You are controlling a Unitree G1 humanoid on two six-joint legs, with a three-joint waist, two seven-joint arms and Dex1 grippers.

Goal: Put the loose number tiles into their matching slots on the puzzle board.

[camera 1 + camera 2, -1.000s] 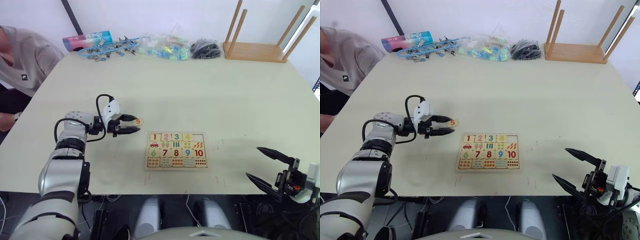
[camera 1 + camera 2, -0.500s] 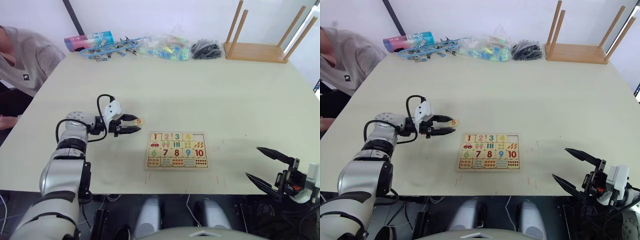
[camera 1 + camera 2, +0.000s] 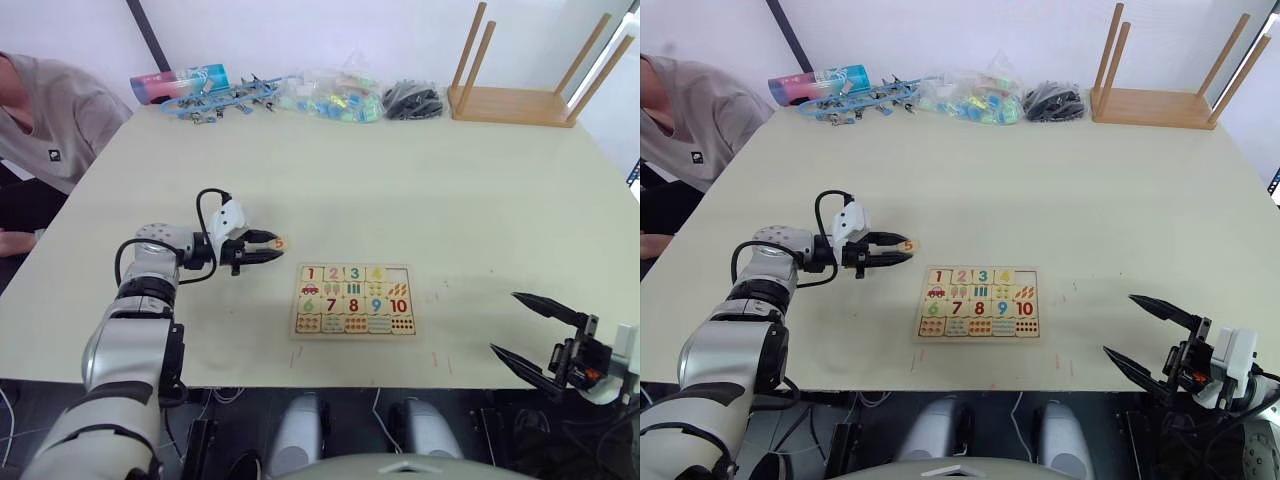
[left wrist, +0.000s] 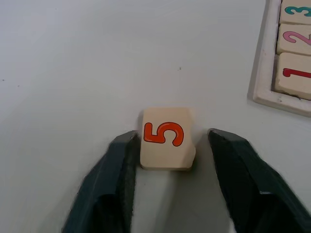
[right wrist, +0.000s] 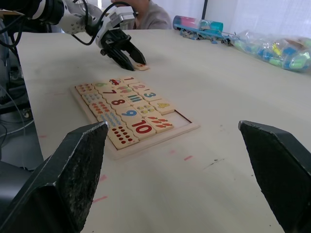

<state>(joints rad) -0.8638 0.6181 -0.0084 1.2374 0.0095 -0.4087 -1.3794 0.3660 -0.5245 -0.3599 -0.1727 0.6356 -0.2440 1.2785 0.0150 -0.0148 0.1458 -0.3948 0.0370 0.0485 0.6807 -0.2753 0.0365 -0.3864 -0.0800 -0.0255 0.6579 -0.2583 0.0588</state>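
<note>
The puzzle board point(image 3: 353, 299) lies flat near the table's front edge, with tiles 1 to 4 seated in its top row. The slot point(image 3: 399, 274) at the right end of that row is bare wood. One loose number tile point(image 4: 166, 137), printed with an orange 5, lies on the table left of the board. My left gripper point(image 3: 268, 247) is open, its fingers point(image 4: 121, 160) straddling this tile: one finger sits at the tile's edge and the other stands a little apart. My right gripper point(image 3: 504, 322) hangs open above the table near its front right corner, holding nothing.
Along the table's back edge lie a pink and blue tube point(image 3: 178, 80), blue clips point(image 3: 215, 100), a bag of coloured pieces point(image 3: 325, 95), black cables point(image 3: 412, 98) and a wooden rack point(image 3: 520, 100). A person in a grey top point(image 3: 40, 110) sits at the left.
My left gripper has edged slightly to the right, closing in around the 5 tile. The board and my right gripper have not moved.
</note>
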